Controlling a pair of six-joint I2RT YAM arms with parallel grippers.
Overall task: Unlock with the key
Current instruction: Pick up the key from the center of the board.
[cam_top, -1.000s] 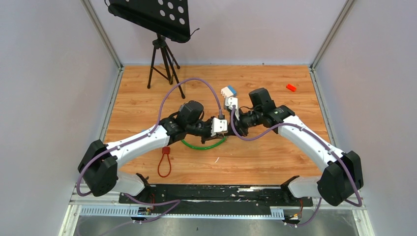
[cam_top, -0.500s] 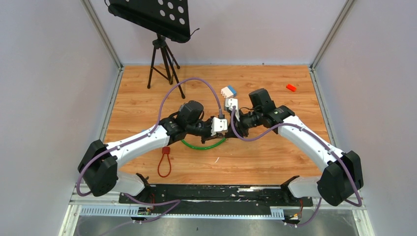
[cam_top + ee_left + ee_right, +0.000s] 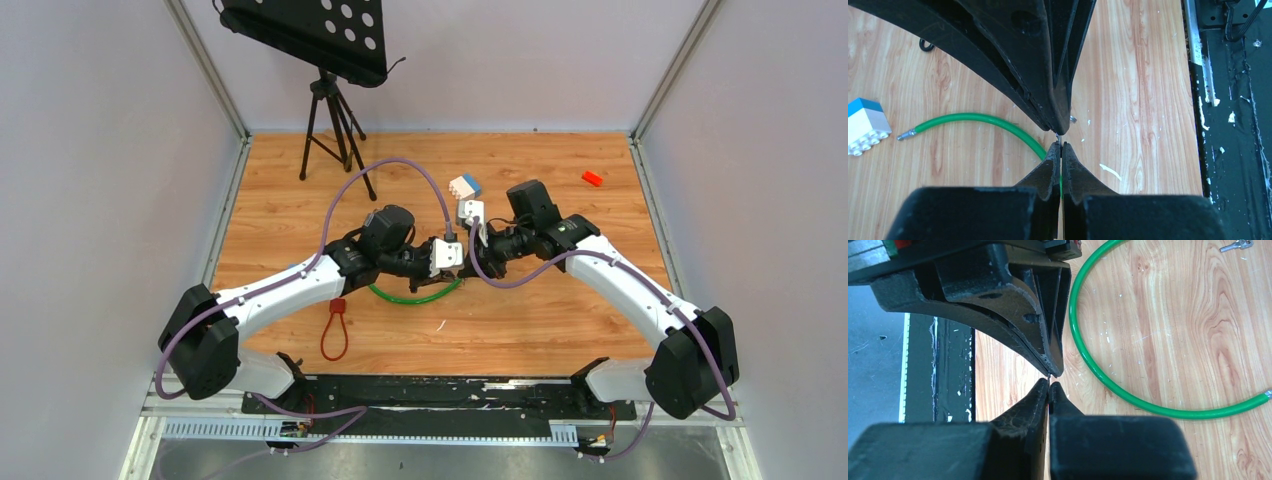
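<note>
My left gripper (image 3: 462, 264) and right gripper (image 3: 473, 256) meet tip to tip above the middle of the table. Between the tips shows a thin metal sliver (image 3: 1059, 138), the key seen edge-on, also in the right wrist view (image 3: 1049, 376). The left gripper (image 3: 1060, 146) is shut with the sliver coming out of its tips. My right gripper (image 3: 1049, 385) is shut too, pinching the sliver's other end. A green cable (image 3: 415, 296) lies curved on the wood below them, its metal end (image 3: 907, 134) free. A small red lock body shows at the front left.
White and blue toy blocks (image 3: 464, 187) sit just behind the grippers, and a red block (image 3: 592, 178) lies at the back right. A red cord loop (image 3: 334, 332) lies front left. A tripod stand (image 3: 334, 120) stands at the back left. Walls close in the table.
</note>
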